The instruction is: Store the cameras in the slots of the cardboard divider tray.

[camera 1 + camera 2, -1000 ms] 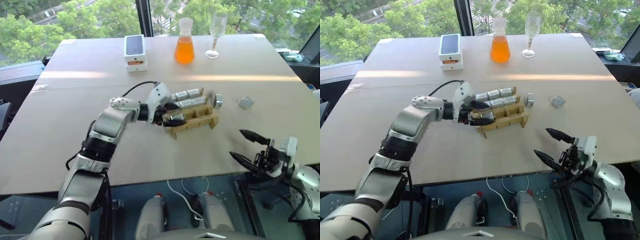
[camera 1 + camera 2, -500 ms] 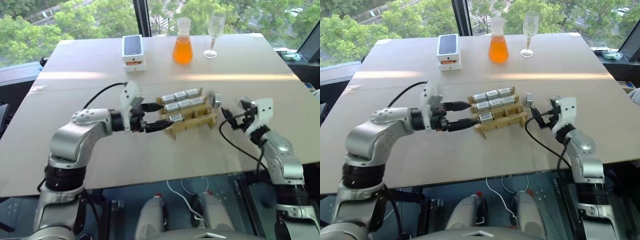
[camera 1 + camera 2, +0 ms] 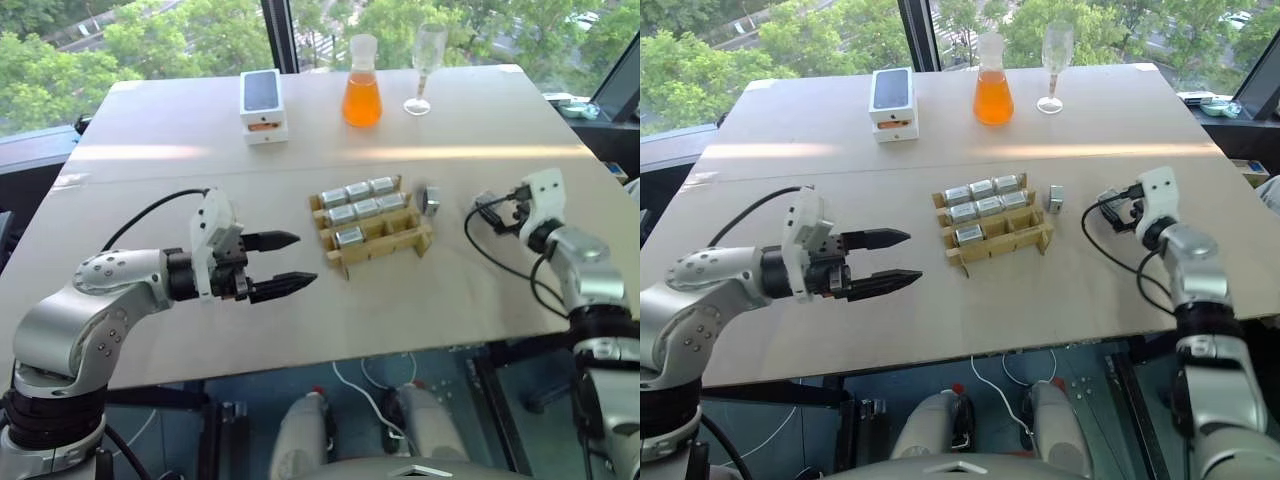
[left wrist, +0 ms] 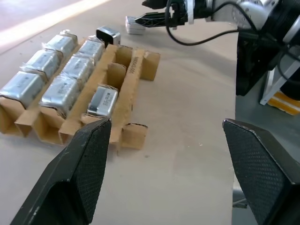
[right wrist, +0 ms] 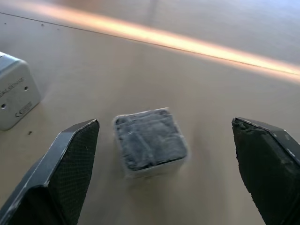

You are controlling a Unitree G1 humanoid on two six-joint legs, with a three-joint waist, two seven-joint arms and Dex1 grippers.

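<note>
Pale tan board makes up the table (image 3: 150, 150), the largest thing before us, and near its middle sits the cardboard divider tray (image 3: 372, 224), a lattice of three rows of three slots. We count seven cameras in it: the two rows toward the far edge are full, and the row toward the near edge holds one, at its left end, leaving two slots open. Two more cameras lie loose on the bare table toward the right edge. One (image 3: 1054, 197) stands just beside the tray's far right corner; the other (image 5: 150, 141) lies further right, apart from the tray.

The relation we care about is the one between that outer camera and the right tool (image 3: 497, 208). The right tool is spread wide, holding nothing, and the camera lies directly ahead of it, in line with the gap between its two fingers, resting flat with its dark face up. It looks close to square from the wrist view, so we cannot pick out a clear long axis. The fingers appear to stand either side of it without touching.

The left tool (image 3: 282, 264) is also spread and empty, hanging over the table to the left of the tray, on the opposite side from both loose cameras.

We judge the right arm much the nearer, so the pick falls to it: a short advance, then a close across the camera's sides.
</note>
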